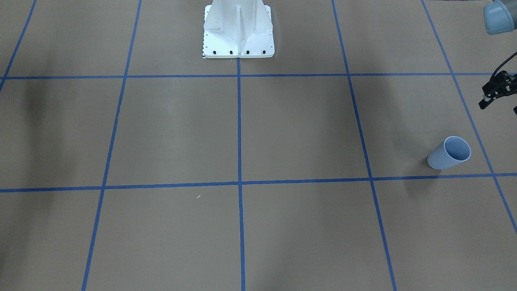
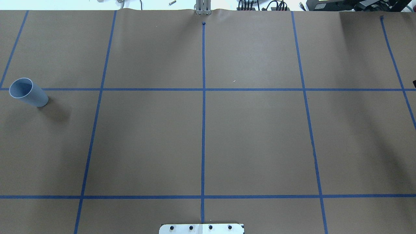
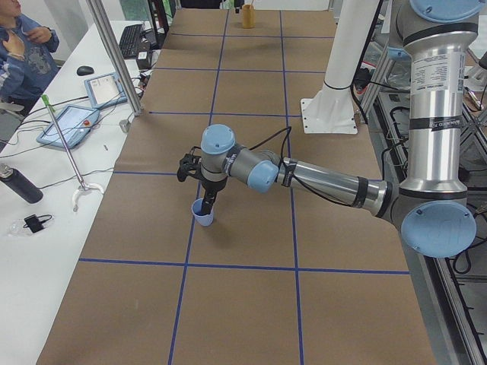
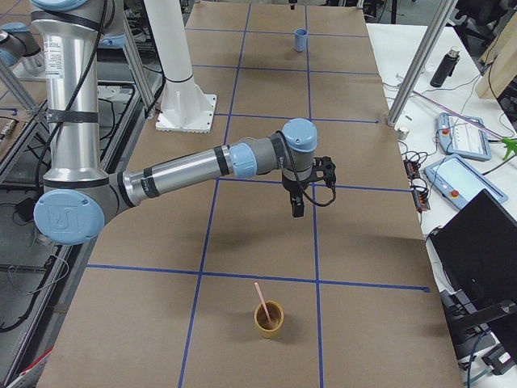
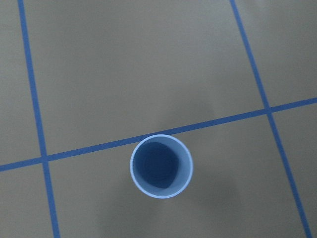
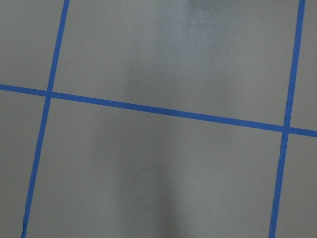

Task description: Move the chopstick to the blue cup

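Note:
The blue cup (image 1: 449, 153) stands upright and empty on the brown table; it also shows in the overhead view (image 2: 27, 92) and from straight above in the left wrist view (image 5: 161, 166). My left gripper (image 1: 499, 107), cut by the frame edge, hangs open well above the cup (image 3: 203, 216). One pale pink chopstick (image 4: 260, 297) stands tilted in a mustard cup (image 4: 270, 317) at the table's right end. My right gripper (image 4: 296, 208) points down over bare table, well short of that cup. I cannot tell whether it is open or shut.
The robot's white base (image 1: 238, 32) stands at the table's middle edge. Blue tape lines (image 2: 203, 130) divide the brown table into squares. An operator (image 3: 19, 53), tablets and a dark bottle (image 3: 19, 185) are at the white bench beyond the far edge.

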You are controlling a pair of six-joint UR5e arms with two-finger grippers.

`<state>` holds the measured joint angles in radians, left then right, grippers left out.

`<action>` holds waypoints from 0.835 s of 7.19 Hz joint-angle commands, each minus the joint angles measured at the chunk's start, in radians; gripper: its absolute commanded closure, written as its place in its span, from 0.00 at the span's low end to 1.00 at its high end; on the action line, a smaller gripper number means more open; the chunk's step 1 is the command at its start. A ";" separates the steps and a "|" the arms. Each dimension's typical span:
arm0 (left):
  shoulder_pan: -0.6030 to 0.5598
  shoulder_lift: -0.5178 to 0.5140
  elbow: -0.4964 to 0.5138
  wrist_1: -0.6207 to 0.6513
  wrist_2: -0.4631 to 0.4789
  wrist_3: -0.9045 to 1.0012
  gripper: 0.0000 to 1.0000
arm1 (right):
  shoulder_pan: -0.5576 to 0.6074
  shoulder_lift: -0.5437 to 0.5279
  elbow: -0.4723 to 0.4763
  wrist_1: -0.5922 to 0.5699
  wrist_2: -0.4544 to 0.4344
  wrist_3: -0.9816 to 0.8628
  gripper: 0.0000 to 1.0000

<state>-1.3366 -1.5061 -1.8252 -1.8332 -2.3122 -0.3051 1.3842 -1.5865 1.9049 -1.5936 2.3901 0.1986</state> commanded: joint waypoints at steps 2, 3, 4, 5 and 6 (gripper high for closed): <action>0.095 -0.035 0.113 -0.041 -0.004 -0.104 0.02 | -0.002 0.000 -0.017 0.001 0.043 0.012 0.00; 0.106 -0.093 0.172 -0.040 -0.004 -0.126 0.02 | -0.004 0.000 -0.032 0.000 0.044 0.012 0.00; 0.106 -0.111 0.199 -0.040 -0.004 -0.134 0.02 | -0.004 0.002 -0.026 0.001 0.049 0.013 0.00; 0.106 -0.103 0.214 -0.043 -0.006 -0.137 0.02 | -0.007 0.003 -0.030 0.001 0.049 0.012 0.00; 0.106 -0.135 0.281 -0.043 -0.006 -0.156 0.02 | -0.007 0.003 -0.029 0.001 0.049 0.012 0.00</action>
<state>-1.2311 -1.6157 -1.6038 -1.8750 -2.3173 -0.4434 1.3786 -1.5839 1.8763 -1.5925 2.4383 0.2105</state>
